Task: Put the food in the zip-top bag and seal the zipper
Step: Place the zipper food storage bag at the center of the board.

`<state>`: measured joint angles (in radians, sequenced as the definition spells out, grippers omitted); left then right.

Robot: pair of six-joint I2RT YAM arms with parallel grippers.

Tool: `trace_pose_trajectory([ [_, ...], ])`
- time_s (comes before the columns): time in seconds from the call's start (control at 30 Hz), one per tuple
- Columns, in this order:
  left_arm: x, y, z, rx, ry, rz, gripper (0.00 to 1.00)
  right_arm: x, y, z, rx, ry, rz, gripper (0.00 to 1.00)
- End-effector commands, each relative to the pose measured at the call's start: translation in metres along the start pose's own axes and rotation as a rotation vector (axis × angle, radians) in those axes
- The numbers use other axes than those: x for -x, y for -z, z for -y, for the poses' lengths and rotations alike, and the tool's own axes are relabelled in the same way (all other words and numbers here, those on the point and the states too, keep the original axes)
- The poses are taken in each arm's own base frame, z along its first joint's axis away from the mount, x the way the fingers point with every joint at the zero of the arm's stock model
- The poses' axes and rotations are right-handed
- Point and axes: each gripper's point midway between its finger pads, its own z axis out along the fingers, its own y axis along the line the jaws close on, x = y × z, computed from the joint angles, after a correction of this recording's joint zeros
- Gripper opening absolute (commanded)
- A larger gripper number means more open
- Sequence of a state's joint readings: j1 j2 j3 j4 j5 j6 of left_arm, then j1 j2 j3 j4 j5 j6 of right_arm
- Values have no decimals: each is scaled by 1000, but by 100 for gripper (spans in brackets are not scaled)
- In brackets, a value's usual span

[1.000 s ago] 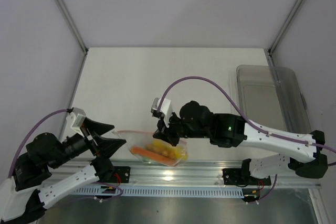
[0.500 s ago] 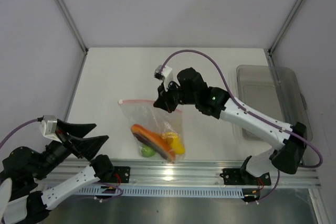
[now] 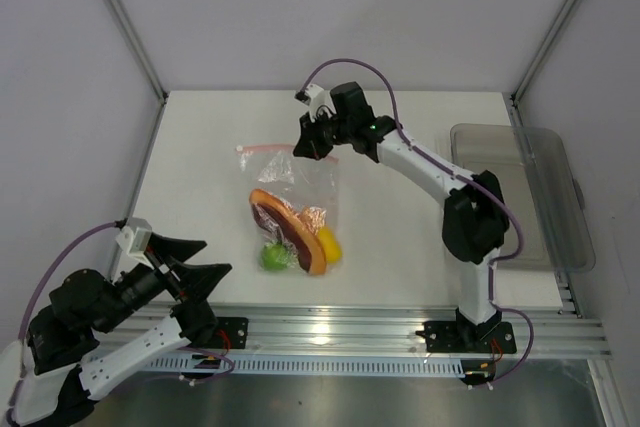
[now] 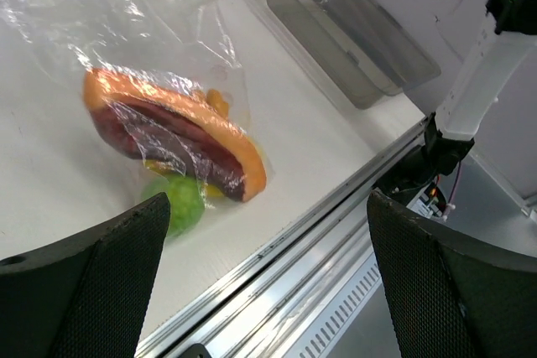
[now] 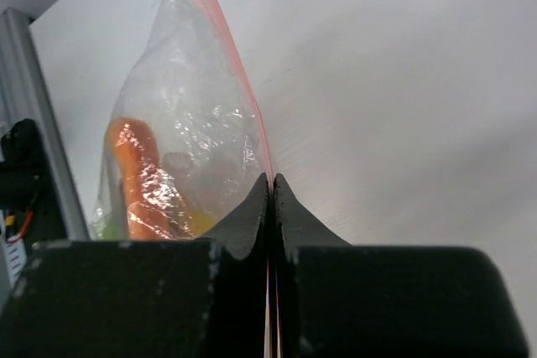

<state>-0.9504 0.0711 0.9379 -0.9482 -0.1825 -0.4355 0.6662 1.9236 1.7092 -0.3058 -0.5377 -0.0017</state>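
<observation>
The left gripper [image 3: 215,257] sits at the near left edge of the table [image 3: 200,127], its two fingers spread wide and holding nothing. It is well apart from the bag [image 3: 305,179], which hangs from the right gripper near the middle of the table, to its far right.

The food is bunched at the bag's near end, inside the clear plastic. A long orange and reddish-brown piece [image 3: 287,231] lies across it. A green lime [image 3: 272,257] is just beside that piece on the near left, and a yellow piece [image 3: 329,244] is on the near right. In the left wrist view the crinkled plastic glares over the food, and the smaller pieces under the long one are hard to tell apart.

The zipper [image 3: 268,148] runs along the bag's far edge. The right gripper [image 5: 270,186] has its fingers pressed together on the strip's right end. In the right wrist view the strip runs edge-on into the closed fingers. I cannot tell whether it is sealed along its whole length.

A grey-clear tray [image 3: 520,197] stands at the right side, apart from the bag.
</observation>
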Motion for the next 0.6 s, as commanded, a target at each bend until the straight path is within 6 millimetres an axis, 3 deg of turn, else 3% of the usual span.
trace_pose_trajectory([
  [0.0, 0, -4, 5, -39, -6, 27, 100, 10, -24, 27, 57, 41, 19, 0],
  [0.13, 3, -10, 0, -1, 6, 40, 100, -7, -67, 67, 62, -1, -29, 0],
  [0.23, 7, -16, 4, -4, 13, 35, 100, -21, -85, 87, 56, -61, -42, 0],
  [0.3, 7, -20, 6, -1, 9, 23, 99, -23, -91, 94, 68, -75, -22, 0],
  [0.5, -1, -36, 4, 19, -8, -13, 99, -55, -111, 103, 87, -160, -52, 3],
  [0.57, -1, -38, 5, 15, -5, -9, 100, -65, -115, 107, 81, -174, -65, 9],
])
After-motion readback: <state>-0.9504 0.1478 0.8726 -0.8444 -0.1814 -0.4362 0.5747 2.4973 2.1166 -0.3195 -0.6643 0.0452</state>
